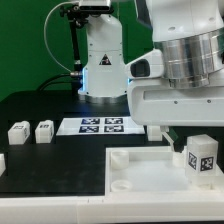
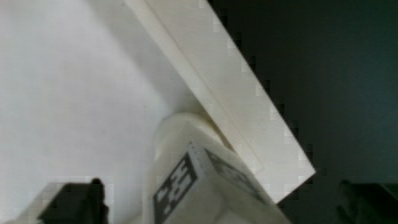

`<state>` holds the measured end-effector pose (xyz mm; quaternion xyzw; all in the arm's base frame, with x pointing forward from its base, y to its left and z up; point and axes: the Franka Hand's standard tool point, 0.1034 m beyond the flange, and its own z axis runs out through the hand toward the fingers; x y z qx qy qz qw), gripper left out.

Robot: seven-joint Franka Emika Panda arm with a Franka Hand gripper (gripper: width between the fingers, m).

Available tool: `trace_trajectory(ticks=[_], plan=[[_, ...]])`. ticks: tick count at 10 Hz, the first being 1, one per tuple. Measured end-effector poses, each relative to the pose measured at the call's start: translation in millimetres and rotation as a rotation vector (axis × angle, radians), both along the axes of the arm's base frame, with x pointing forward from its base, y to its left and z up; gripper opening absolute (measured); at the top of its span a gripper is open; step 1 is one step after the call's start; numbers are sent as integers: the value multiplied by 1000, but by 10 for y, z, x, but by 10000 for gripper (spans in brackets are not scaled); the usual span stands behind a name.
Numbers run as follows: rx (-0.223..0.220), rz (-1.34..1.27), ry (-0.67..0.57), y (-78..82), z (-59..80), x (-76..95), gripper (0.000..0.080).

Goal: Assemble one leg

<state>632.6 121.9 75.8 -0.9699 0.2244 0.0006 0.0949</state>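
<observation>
Arm: the white Panda fills the exterior view's right, its wrist low over the near corner of the tray.
Tool (image 1: pixel 200 147): hangs close by the standing leg; fingers mostly hidden under the wrist housing, spread apart, gripping nothing I can see.
Fingertip (image 2: pixel 75 203): a dark tip shows at the edge of the wrist view, apart from the leg.
Leg (image 1: pixel 202 160): stands upright on the large white tray at the exterior view's right, marker tag facing the camera.
Same leg, wrist view (image 2: pixel 192 178): white block with its tag, right against the tray's raised rim.
Tray (image 1: pixel 130 170): wide white piece, round socket near its corner.
Spare legs (image 1: pixel 31 131): two side by side on the black surface (image 1: pixel 40 110), well apart from the tray.
Marker board (image 1: pixel 100 125): flat beyond the tray.
</observation>
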Motion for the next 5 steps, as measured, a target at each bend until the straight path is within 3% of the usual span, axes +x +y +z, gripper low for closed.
trace_trajectory(ticks=[2, 4, 5], plan=[[-74, 339, -60, 32, 32, 78, 649], [-83, 519, -106, -5, 41, 112, 649], [-78, 461, -97, 9, 41, 109, 622]])
